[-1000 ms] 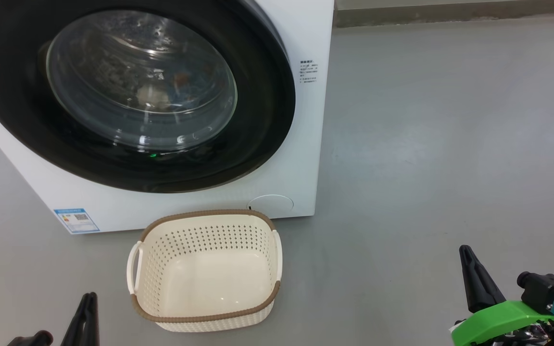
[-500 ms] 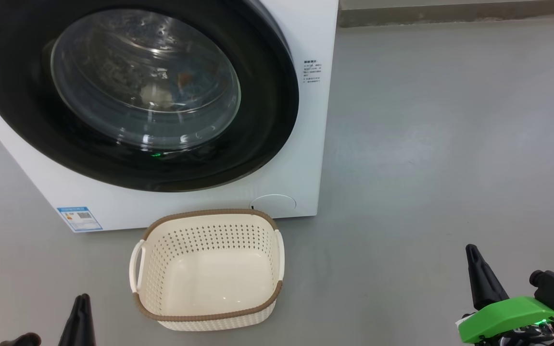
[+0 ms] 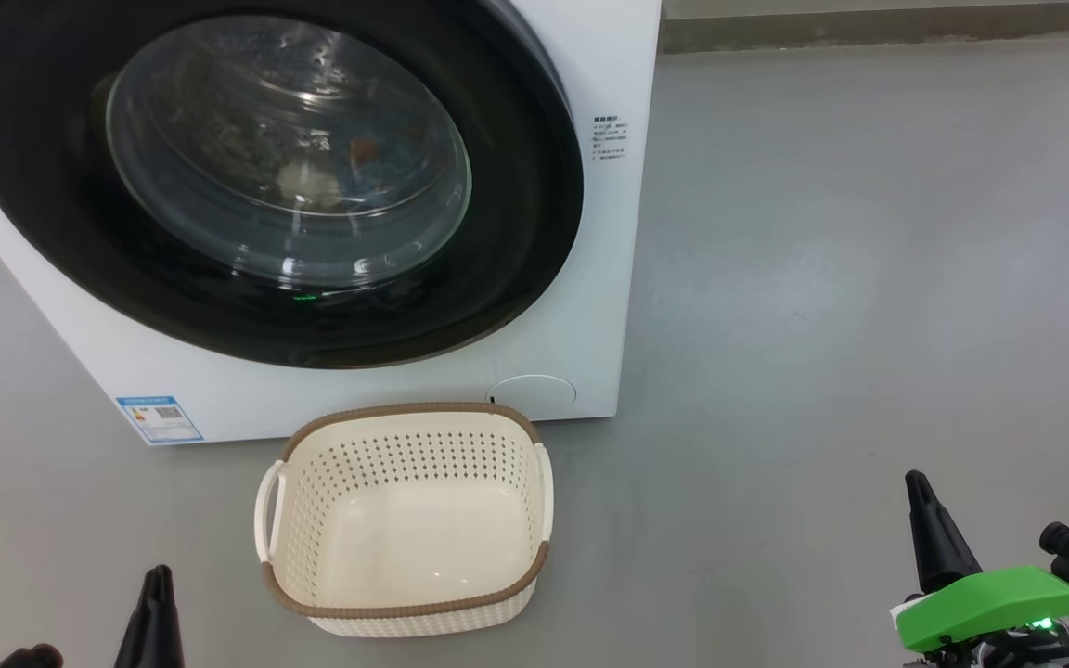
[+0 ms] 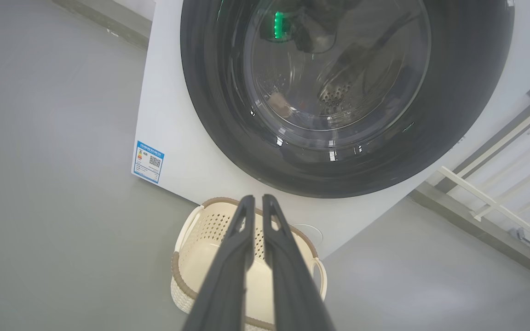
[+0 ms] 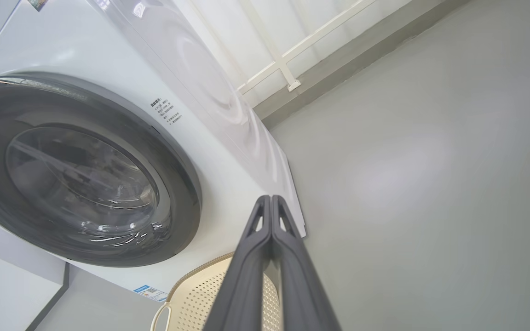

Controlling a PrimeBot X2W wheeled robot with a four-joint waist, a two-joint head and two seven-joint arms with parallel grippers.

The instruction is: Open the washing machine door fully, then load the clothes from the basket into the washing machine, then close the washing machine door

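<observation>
Evidently the work is at its tail end, so the step in hand, as I judge it, is to make sure the door has latched and to keep both arms clear.

Furthest left, the left gripper [image 4: 257,197] hangs low over the floor [image 3: 822,278], its fingers drawn almost together with only a thin slit between them and nothing held. Beyond it the washing machine [image 3: 590,278] stands with its blue label [image 3: 160,419] low on the front. The washing machine door [image 3: 52,232] lies flat against the white front with no gap at its rim. Through its glass window [image 3: 289,153] a pale patch with an orange-brown spot shows, probably the clothes [image 3: 307,181], though reflections blur them.

Just in front of the machine sits the basket [image 3: 405,408], with nothing in it, ahead of the left gripper and to its right. Far right, the right gripper [image 5: 270,197] has its fingertips pressed together, also holding nothing, well apart from the door and basket.

To finish well, check that the rim is flush all round. If a press is needed, push on the black ring, not the glass, and bring the arm in over the basket, not through it.
</observation>
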